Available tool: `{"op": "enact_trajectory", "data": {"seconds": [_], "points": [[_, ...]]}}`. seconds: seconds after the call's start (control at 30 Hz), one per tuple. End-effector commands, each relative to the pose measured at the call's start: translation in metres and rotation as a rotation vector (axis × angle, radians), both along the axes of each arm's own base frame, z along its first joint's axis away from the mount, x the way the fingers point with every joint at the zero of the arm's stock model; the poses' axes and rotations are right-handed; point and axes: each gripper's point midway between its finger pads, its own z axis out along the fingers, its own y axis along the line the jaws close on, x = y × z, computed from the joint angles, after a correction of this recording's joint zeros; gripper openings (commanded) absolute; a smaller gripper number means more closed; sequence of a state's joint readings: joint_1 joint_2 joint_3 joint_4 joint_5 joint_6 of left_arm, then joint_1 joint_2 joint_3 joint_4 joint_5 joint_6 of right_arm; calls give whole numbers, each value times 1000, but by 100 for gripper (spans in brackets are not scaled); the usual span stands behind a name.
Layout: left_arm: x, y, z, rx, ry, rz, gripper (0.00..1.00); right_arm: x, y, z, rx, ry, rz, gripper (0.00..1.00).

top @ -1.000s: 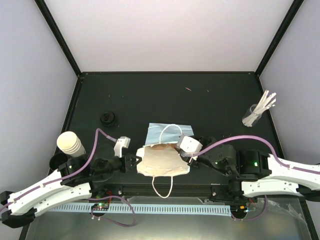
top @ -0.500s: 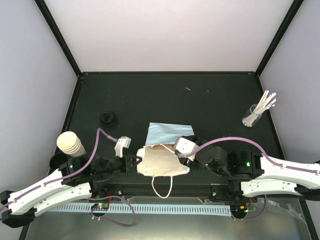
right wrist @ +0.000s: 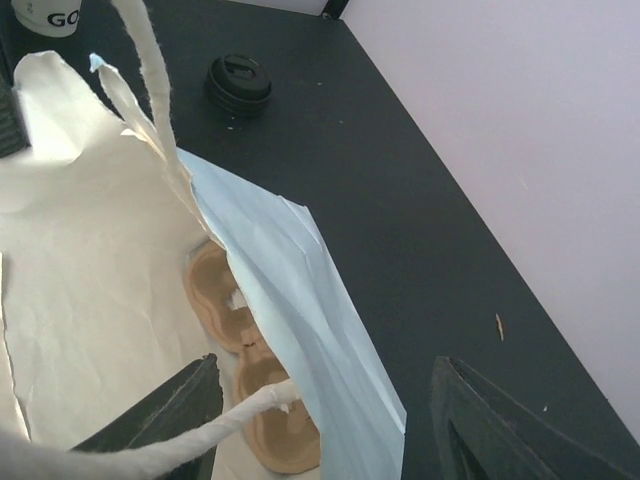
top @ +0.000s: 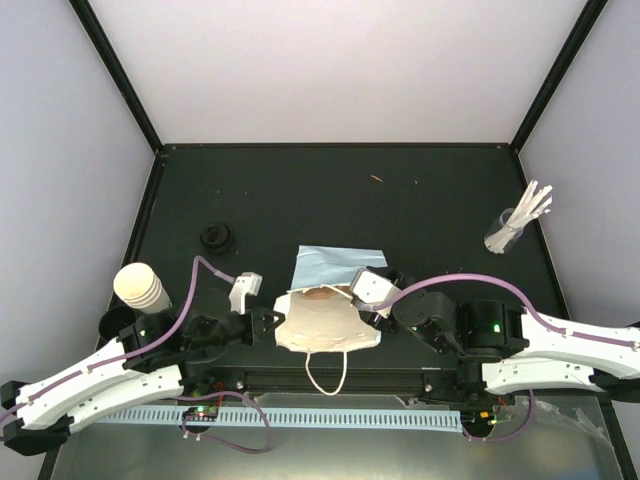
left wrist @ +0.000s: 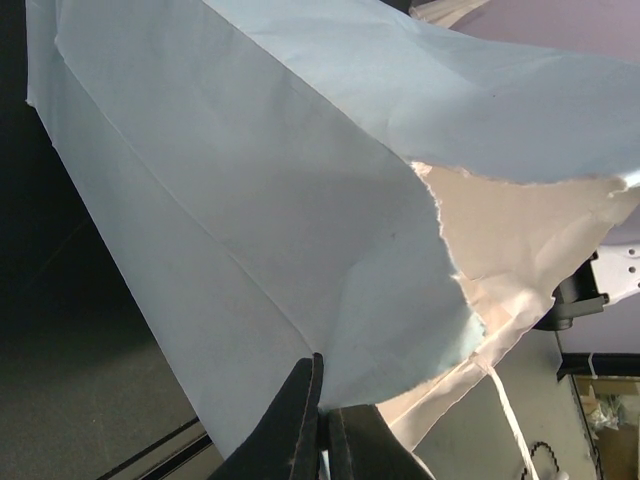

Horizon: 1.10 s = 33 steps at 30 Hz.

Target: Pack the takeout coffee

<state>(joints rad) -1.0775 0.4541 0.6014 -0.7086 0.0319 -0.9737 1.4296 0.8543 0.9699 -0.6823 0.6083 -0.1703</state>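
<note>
Nearest you, your left gripper (left wrist: 322, 378) is pinched tight on the edge of the light-blue paper bag with white cord handles (top: 335, 263), and your right gripper (right wrist: 325, 365) hangs spread wide over the bag's open mouth. The brown moulded-pulp cup carrier (right wrist: 255, 400) lies inside that mouth. Farther out to the left stands the stack of cream paper cups (top: 140, 287), with the black round plastic lid (top: 216, 237) lying beyond it.

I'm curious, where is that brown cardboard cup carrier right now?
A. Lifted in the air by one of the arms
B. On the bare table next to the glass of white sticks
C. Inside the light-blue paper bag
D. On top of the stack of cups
C: the right wrist view looks into the open mouth of the paper bag, and the brown cup carrier lies inside it.
</note>
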Motion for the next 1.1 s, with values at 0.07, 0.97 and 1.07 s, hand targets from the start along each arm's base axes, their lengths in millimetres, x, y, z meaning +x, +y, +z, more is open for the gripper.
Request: {"op": "enact_trajectory", "data": {"seconds": [0.07, 0.97, 1.07], "points": [[4, -5, 29, -66, -42, 9, 9, 15, 2, 6, 10, -9, -35, 56], [26, 29, 122, -95, -275, 144, 83, 149, -16, 29, 83, 143, -422, 86], [24, 27, 112, -86, -252, 135, 83, 150, -20, 37, 91, 141, -442, 89]]}}
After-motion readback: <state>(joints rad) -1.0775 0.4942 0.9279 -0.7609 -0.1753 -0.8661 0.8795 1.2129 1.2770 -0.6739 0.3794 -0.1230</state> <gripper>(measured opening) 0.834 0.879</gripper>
